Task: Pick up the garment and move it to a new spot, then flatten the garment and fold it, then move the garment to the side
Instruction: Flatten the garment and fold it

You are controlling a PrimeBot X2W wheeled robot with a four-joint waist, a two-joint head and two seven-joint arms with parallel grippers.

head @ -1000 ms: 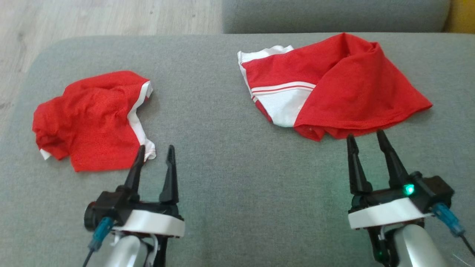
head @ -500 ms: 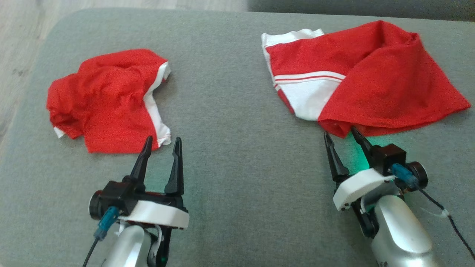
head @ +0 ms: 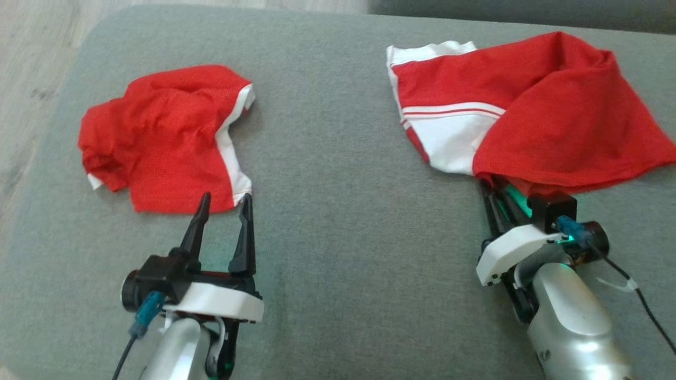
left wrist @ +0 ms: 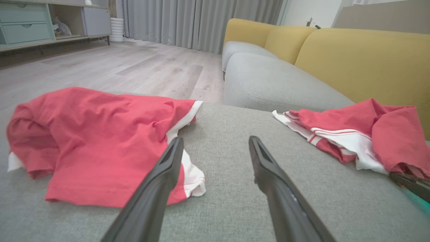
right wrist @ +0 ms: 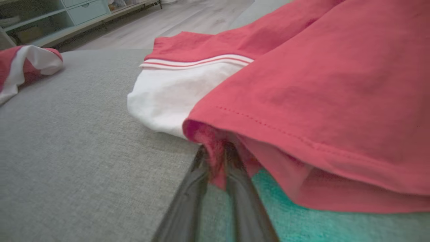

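Note:
A red garment with white panels and stripes (head: 554, 105) lies crumpled at the right of the grey cushion (head: 343, 211). My right gripper (head: 496, 186) reaches under its near hem, fingertips covered by cloth. In the right wrist view the two fingers (right wrist: 188, 195) are pinched together on a fold of the red hem (right wrist: 215, 141) of this garment (right wrist: 302, 84). A second red-and-white garment (head: 169, 137) lies bunched at the left. My left gripper (head: 224, 199) stands open just before its white near corner (left wrist: 193, 174), holding nothing.
The cushion's left edge drops to a pale wooden floor (head: 31, 53). Another grey seat with yellow backs (left wrist: 352, 60) stands beyond the cushion. A low cabinet (left wrist: 23, 23) stands far off across the floor.
The head camera shifted. My right gripper pushed forward under the right garment's near hem and closed on it. The left gripper edged closer to the left garment, still open.

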